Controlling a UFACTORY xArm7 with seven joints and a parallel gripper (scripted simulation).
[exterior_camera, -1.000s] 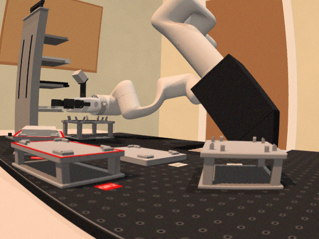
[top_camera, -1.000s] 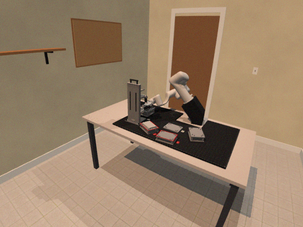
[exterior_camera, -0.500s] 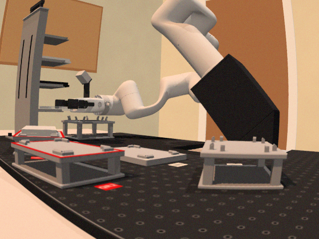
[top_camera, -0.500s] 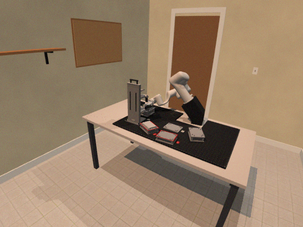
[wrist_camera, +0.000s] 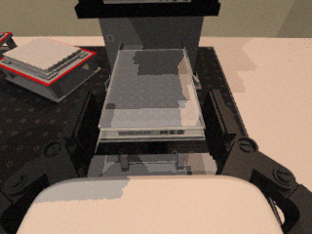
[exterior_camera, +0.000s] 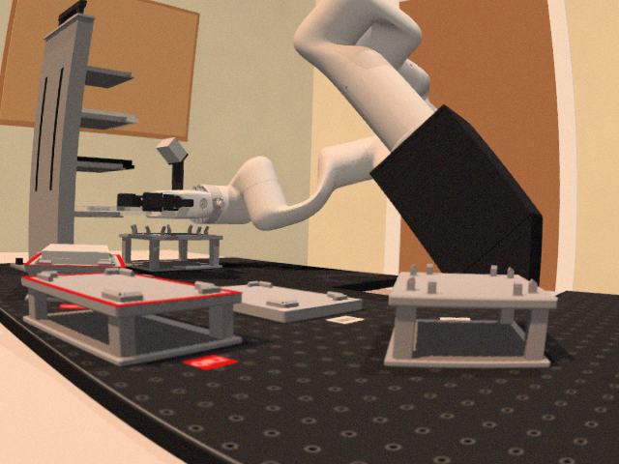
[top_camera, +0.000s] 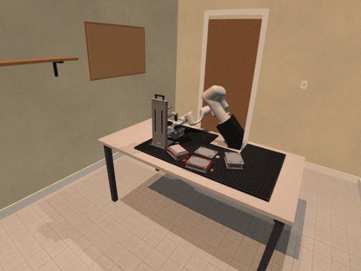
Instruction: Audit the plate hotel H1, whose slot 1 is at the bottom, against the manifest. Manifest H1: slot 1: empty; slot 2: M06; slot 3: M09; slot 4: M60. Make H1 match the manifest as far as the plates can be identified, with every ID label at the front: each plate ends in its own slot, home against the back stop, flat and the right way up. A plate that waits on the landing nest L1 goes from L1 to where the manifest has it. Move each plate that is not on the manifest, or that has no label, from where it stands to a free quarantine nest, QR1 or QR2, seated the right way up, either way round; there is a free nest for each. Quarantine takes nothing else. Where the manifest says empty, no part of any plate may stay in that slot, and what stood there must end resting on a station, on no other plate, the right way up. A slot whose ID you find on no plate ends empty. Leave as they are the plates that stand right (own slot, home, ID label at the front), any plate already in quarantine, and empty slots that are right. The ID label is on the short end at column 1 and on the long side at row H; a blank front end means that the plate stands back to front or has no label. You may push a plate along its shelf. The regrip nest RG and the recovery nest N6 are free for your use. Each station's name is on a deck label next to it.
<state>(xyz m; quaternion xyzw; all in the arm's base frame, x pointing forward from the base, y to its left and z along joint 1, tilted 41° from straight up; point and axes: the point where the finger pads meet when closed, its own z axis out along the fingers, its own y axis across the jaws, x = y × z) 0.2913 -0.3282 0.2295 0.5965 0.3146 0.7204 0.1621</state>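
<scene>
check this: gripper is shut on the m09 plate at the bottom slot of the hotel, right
Not quite. The plate between the gripper fingers reads M60 on its front label, not M09; the wrist view shows it. The rest holds: the gripper is shut on it at the bottom slot of the hotel.

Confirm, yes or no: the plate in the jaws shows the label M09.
No, in the wrist view the front label on the clear plate reads M60.
</scene>
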